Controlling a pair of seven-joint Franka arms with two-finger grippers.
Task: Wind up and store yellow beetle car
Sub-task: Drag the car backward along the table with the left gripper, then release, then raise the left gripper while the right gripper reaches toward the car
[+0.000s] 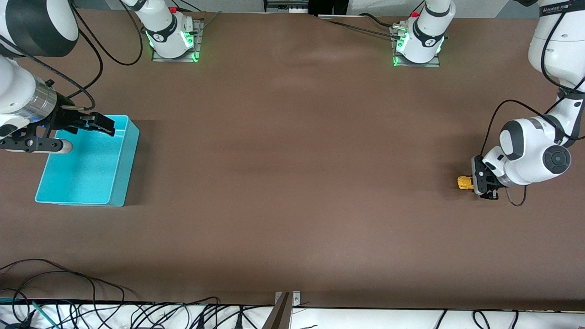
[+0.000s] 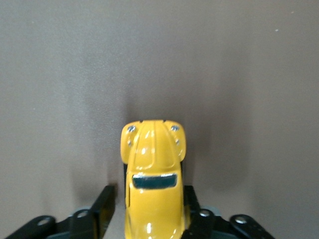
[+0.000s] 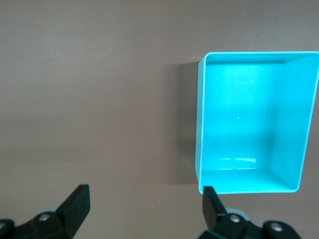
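The yellow beetle car (image 1: 465, 183) stands on the brown table near the left arm's end. My left gripper (image 1: 476, 183) is low at the table, with its fingers on either side of the car's rear half. In the left wrist view the car (image 2: 153, 169) fills the gap between the fingers. One finger (image 2: 192, 199) lies against its side, and the other finger (image 2: 103, 204) stands a little off it with table showing between. The car's front pokes out past the fingertips. My right gripper (image 1: 101, 124) is open and empty, held over the turquoise bin (image 1: 131, 151).
The empty turquoise bin (image 3: 200, 129) stands at the right arm's end of the table. My right gripper (image 3: 144, 206) hangs by one of its corners. Cables lie along the table edge nearest the front camera.
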